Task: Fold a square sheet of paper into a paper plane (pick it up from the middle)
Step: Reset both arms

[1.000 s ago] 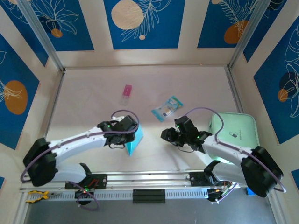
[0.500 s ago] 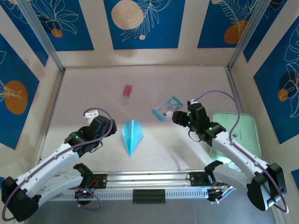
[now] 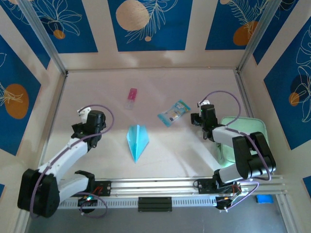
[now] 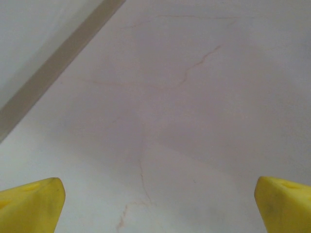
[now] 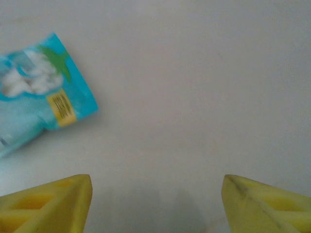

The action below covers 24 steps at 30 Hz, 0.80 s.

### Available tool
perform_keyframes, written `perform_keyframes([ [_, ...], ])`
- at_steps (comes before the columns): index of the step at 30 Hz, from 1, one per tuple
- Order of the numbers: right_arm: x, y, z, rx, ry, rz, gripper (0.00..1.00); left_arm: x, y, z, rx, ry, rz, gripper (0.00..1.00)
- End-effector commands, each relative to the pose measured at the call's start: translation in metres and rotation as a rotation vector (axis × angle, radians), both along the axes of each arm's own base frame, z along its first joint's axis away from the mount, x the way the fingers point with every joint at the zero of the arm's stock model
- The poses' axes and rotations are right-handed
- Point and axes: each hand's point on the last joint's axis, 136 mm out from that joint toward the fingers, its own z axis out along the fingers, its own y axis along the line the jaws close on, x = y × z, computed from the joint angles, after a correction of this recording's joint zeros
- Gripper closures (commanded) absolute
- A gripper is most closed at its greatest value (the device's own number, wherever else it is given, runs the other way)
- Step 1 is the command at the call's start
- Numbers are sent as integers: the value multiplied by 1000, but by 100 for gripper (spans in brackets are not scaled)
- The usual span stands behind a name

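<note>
The left arm (image 3: 65, 153) stretches forward and to the left from its base, with the left gripper (image 3: 86, 125) at its far end, tilted well off straight down. Its jaws stand wide apart, the yellow fingertips (image 4: 31, 206) at the bottom corners of the left wrist view. The right arm (image 3: 248, 153) is folded tight, forearm angled forward-left. The right gripper (image 3: 201, 119) is also spread wide, with a broad gap between its yellow fingertips (image 5: 48, 204).

The paper plane (image 3: 137, 140) lies on the table (image 3: 170, 82), the packet (image 3: 173, 112) behind-right of it, what may be a tube (image 3: 131, 97) behind-left
</note>
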Motion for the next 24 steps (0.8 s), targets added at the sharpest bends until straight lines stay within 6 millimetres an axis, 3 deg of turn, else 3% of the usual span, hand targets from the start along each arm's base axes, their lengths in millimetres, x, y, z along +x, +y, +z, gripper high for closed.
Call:
perform_keyframes([
  [1,24,16,40,105,-211,160,31,32,1,20,104,-61,-65,1],
  [4,13,-2,34,266,-249,177,31,51,2,21,213,-77,-103,0],
  [6,9,0,38,295,-325,210,29,61,0,14,255,-75,-133,0],
  [8,16,-2,28,282,-240,177,26,73,-11,7,270,-105,-212,1],
  [9,20,-9,30,292,-258,139,14,77,-14,5,274,-134,-230,0],
  [11,21,-17,27,275,-233,84,0,81,-20,1,267,-196,-262,0],
  [21,22,-19,27,238,-238,52,1,88,-33,-18,120,-271,-417,0],
  [23,22,-19,26,236,-237,52,1,87,-38,-30,89,-265,-464,0],
  [24,22,-19,26,235,-239,51,1,87,-35,-25,109,-323,-453,0],
])
